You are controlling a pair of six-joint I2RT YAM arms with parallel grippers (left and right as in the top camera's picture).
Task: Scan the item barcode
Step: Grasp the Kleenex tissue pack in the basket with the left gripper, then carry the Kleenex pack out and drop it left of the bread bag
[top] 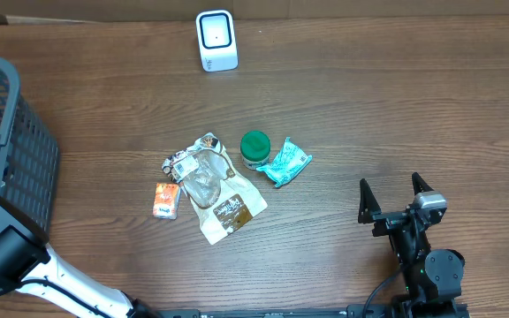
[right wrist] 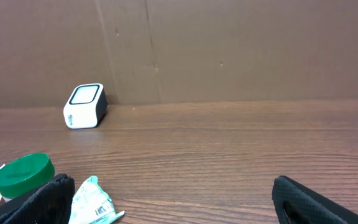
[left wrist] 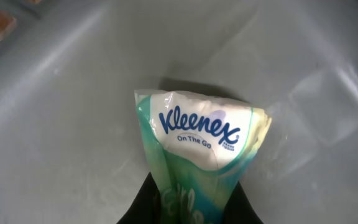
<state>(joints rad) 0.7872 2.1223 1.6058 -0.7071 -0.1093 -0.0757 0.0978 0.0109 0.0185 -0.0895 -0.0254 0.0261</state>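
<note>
- Kleenex pack (left wrist: 197,134) sits btwn the dark fingers of the left gripper (left wrist: 191,206); jaws clamped tight on its lower end; long axis runs straight out from the jaws, away from the wrist cam; printed logo face toward the cam, no barcode visible on that side
- behind the pack only a grey plastic surface (left wrist: 55,124); likely a bin floor, can't say for sure
- scanner (top: 216,40) stands at the table's far edge, window facing the arms; well apart from the left arm (top: 11,252), which is low at the near-left corner by the basket (top: 16,150); the gripper itself is at the left edge of the overhead view
- judgement: pack must travel up and across to the scanner, prob. w/ a wrist roll to show the hidden face
- right gripper (top: 396,201) near-right, jaws spread wide, holding nothing; pointed toward the far edge, right of the scanner
</note>
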